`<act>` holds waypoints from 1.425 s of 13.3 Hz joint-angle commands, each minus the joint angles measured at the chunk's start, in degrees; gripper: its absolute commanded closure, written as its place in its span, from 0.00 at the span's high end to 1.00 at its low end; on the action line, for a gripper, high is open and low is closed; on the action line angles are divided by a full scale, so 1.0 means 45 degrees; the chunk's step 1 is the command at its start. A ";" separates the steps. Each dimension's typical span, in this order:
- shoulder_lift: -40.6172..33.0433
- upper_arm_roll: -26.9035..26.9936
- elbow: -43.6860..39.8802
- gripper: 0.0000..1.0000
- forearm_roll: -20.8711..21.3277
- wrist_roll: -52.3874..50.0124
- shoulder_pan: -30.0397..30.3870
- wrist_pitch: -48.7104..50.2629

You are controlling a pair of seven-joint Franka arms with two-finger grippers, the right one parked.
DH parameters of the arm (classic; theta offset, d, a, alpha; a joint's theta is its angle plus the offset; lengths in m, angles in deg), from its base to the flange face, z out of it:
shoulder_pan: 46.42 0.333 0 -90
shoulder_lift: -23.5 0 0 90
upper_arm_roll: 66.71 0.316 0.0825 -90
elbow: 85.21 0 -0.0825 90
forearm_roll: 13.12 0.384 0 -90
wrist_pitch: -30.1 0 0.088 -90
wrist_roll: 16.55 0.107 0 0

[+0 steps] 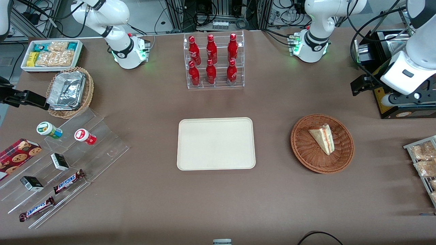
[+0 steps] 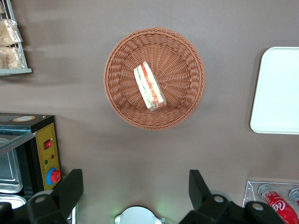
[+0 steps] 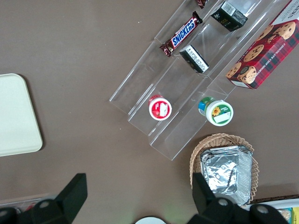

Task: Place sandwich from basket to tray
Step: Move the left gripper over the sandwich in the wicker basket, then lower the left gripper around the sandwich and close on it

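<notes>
The gripper (image 2: 135, 193) is held high above the table beside the basket (image 2: 187, 100), its fingers (image 2: 70, 189) spread wide and empty. The sandwich (image 2: 149, 87) is lain inside that basket. The tray (image 1: 216, 143) is set beside the basket, nothing on it.

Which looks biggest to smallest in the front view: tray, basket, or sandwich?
1. tray
2. basket
3. sandwich, lying in the basket

The gripper hangs above the table beside the basket, jaws open.

the sandwich (image 1: 323, 137) lies in the basket (image 1: 306, 151), beside the bare tray (image 1: 216, 143).
</notes>
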 commanded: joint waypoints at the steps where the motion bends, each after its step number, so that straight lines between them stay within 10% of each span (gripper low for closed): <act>1: -0.0100 0.0117 -0.0108 1.00 0.0035 0.0198 -0.0091 0.0292; 19: 0.0190 0.0175 0.8350 1.00 0.0133 -0.7049 -0.0286 -0.9826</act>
